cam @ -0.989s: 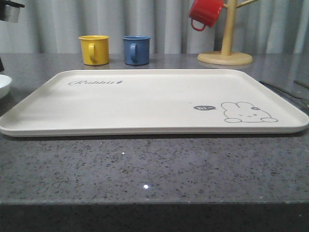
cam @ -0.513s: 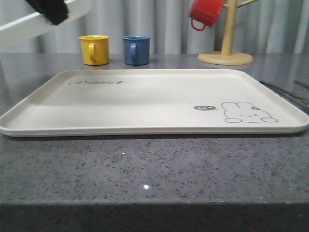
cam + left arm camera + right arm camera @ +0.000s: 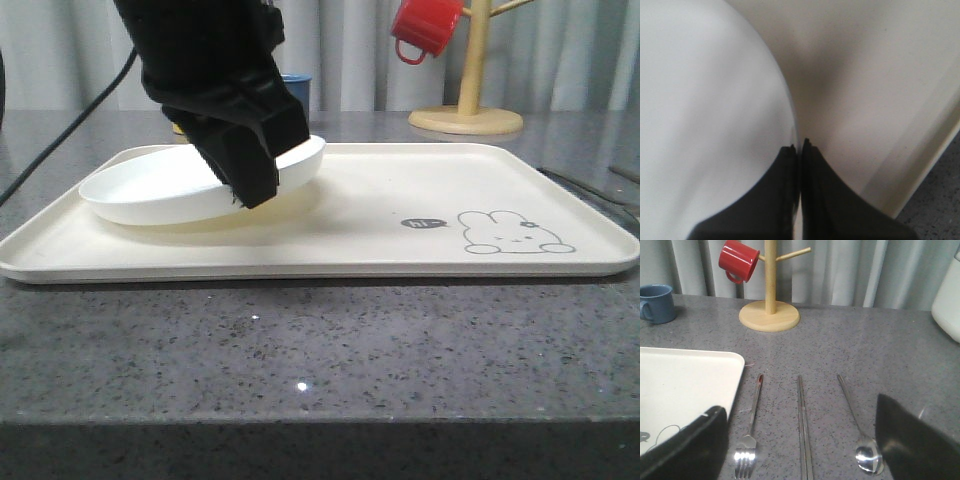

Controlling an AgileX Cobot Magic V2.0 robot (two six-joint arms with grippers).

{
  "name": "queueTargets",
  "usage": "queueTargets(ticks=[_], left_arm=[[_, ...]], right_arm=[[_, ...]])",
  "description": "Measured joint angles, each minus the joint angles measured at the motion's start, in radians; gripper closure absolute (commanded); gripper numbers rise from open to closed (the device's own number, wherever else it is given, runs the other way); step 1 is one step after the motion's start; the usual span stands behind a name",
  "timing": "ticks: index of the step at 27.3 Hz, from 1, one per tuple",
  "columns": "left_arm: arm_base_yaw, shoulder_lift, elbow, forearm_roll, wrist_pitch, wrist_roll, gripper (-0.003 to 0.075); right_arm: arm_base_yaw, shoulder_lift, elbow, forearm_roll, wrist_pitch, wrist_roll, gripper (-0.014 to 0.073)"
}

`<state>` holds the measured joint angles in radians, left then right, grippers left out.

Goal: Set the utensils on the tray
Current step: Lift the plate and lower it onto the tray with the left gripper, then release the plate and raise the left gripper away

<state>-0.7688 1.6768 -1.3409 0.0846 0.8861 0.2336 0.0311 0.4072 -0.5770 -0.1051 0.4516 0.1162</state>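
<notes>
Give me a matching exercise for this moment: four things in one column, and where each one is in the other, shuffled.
1. plate
2. red mug
3. fork
4. spoon

a. hanging on the wooden mug tree
b. on the counter, next to the tray
c. gripped at its rim by the left gripper, over the tray
d. on the counter, beyond the chopsticks from the tray

Pairs: 1-c, 2-a, 3-b, 4-d
</notes>
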Motion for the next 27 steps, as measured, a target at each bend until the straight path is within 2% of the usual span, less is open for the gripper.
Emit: queueTargets(ticks=[2, 5, 7, 9, 13, 16, 21, 27], left_arm=[[0.000, 0.003, 0.000, -0.008, 0.000, 0.000, 0.0579], [0.000, 0.003, 0.000, -0.024, 0.000, 0.000, 0.0352], [0.000, 0.003, 0.000, -0.026, 0.000, 0.000, 0.0287], [0.000, 0.003, 0.000, -0.027, 0.000, 0.000, 0.0262], [0.000, -0.015, 0.000, -0.029, 0.000, -0.017, 0.0287], [0.000, -0.048, 0.000, -0.029, 0.000, -0.024, 0.0335], [0.058, -0.157, 0.000, -0.033, -0.005, -0.027, 0.0507], [0.209, -0.263, 0.000, -0.033, 0.011, -0.046, 0.0735]], right_arm=[[0.000, 0.000, 0.000, 0.000, 0.000, 0.000, -0.0029], [0.000, 0.000, 0.000, 0.000, 0.000, 0.000, -0.0029], [0.000, 0.000, 0.000, 0.000, 0.000, 0.000, -0.0029], [0.000, 0.000, 0.000, 0.000, 0.000, 0.000, -0.0029], [0.000, 0.000, 0.000, 0.000, 0.000, 0.000, -0.0029], [0.000, 0.000, 0.000, 0.000, 0.000, 0.000, -0.0029], [0.000, 0.000, 0.000, 0.000, 0.000, 0.000, -0.0029], [0.000, 0.000, 0.000, 0.000, 0.000, 0.000, -0.0029]])
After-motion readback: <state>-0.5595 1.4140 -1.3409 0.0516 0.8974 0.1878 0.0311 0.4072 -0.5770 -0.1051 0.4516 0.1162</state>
